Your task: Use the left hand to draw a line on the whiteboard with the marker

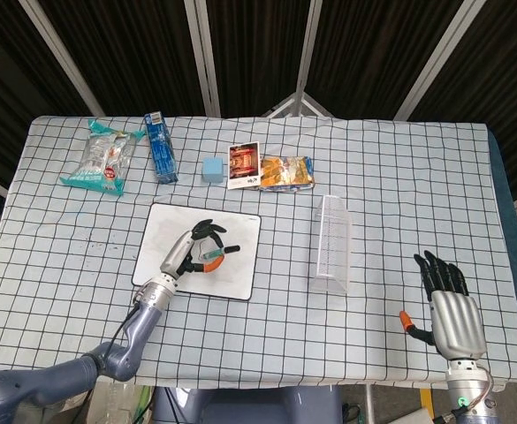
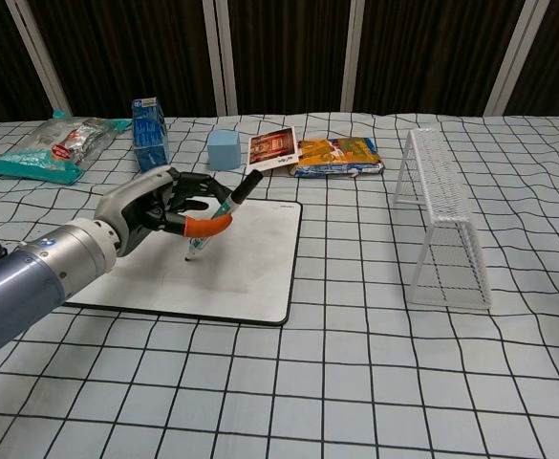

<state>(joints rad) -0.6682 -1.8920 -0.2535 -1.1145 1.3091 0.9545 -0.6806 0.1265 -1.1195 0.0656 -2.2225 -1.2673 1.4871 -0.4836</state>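
The whiteboard lies flat on the checked cloth, left of centre. My left hand hovers over its middle and pinches a marker with a black cap, tilted with the tip down at the board surface. No drawn line shows clearly on the board. My right hand hovers near the table's front right edge, fingers spread and holding nothing; it appears only in the head view.
A white wire rack stands right of the board. Along the back lie a snack bag, a blue carton, a light blue cube, a picture card and an orange packet.
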